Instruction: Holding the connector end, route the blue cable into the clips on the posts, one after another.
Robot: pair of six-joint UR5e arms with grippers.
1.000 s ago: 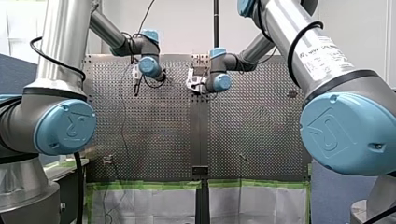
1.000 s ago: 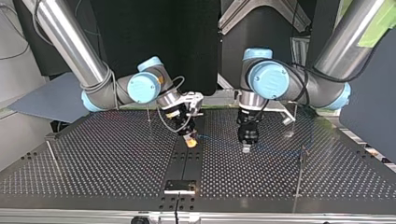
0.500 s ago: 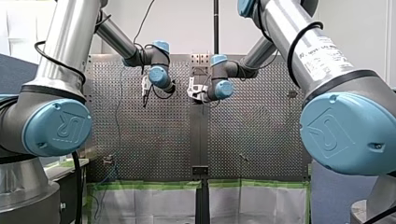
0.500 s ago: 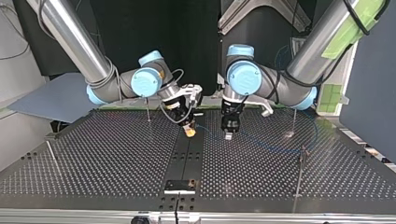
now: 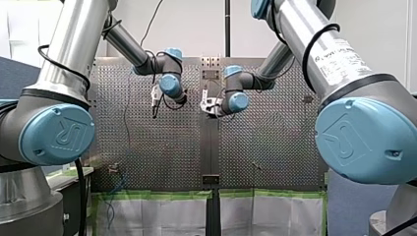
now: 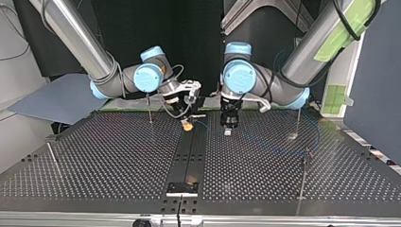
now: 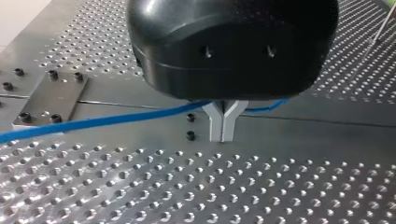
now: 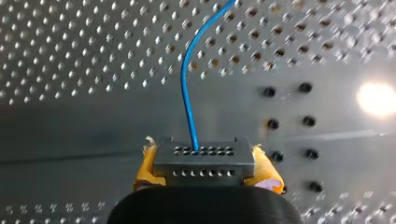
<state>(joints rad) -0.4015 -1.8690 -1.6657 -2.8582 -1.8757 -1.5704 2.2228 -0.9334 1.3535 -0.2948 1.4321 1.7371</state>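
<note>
Your right arm's jaws pinch the grey connector (image 8: 204, 161) between yellow pads (image 8: 145, 171), and the blue cable (image 8: 187, 93) leaves it straight ahead over the perforated surface (image 8: 70, 56). That grip looks meant to anchor the end so the line can be drawn against it.

Just across the centre strip (image 6: 189, 156), your left arm's metal fingers (image 7: 215, 122) hang low above the surface. Their tips are pressed together and the cable runs through the fork above them. This reads as a loose guide that lets the line slide while you steer it.

In the top view the cable lies faintly toward the right, where a far post (image 6: 298, 120) and a near post (image 6: 304, 170) stand. A third post (image 6: 150, 109) rises at the left, near your right arm. The clips are too small to read, so you cannot tell whether any holds cable. Routing appears to be at or near its start.
</note>
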